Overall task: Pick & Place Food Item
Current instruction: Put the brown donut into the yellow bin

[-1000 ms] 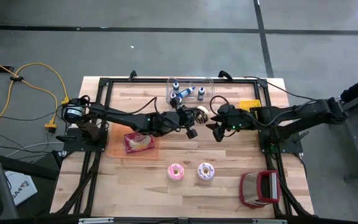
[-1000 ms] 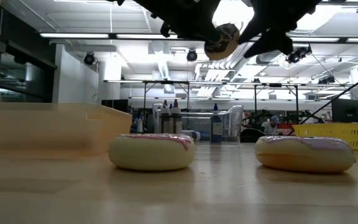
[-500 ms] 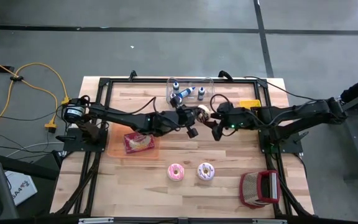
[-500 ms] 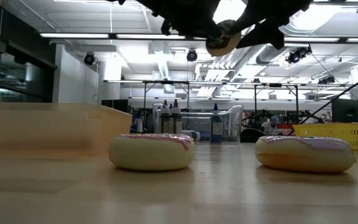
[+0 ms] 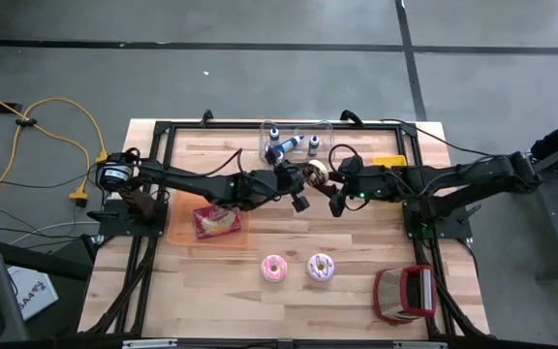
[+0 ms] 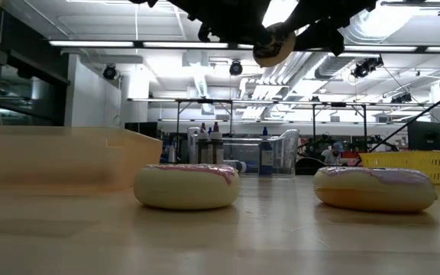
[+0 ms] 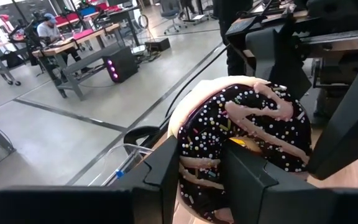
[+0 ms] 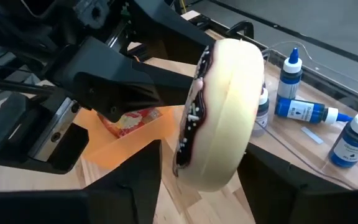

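Three doughnuts in all: one pink-iced and one purple-iced doughnut, one beside the other, lie on the wooden bench, and one chocolate-iced doughnut with sprinkles is up in the air between the two robot arms. Four small blue-capped bottles sit in one clear tray. There is also one orange tray holding one red packet, one yellow basket, and one red wire rack.

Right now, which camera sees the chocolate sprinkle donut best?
The left wrist view: the chocolate donut fills it, icing and sprinkles facing the camera. The right wrist view shows its pale back and edge. High and low views show it small.
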You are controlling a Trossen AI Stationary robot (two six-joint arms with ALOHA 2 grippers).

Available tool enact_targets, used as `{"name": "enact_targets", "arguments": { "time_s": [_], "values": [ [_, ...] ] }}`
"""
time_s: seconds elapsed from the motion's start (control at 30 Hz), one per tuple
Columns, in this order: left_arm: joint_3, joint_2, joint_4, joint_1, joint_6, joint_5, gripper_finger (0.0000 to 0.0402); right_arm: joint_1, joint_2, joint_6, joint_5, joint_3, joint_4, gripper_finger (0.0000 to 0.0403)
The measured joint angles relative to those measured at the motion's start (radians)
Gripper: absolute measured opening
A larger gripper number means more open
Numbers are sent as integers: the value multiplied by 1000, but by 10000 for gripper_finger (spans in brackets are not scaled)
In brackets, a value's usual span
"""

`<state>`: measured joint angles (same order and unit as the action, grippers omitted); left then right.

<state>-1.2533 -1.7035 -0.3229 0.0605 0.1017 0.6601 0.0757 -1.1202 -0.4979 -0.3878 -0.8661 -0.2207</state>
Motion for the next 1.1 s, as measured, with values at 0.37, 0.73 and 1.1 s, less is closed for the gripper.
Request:
{"name": "enact_targets", "arguments": {
  "time_s": [0.37, 0.73, 1.1],
  "values": [
    [0, 0, 1, 0, 0, 0, 101, 0, 0, 5, -3, 0, -2, 125],
    [0, 0, 8, 2, 53, 0, 102, 0, 0, 6, -2, 0, -8, 85],
    [0, 0, 8, 4, 87, 0, 152, 1, 0, 6, 4, 0, -9, 76]
  ]
}}
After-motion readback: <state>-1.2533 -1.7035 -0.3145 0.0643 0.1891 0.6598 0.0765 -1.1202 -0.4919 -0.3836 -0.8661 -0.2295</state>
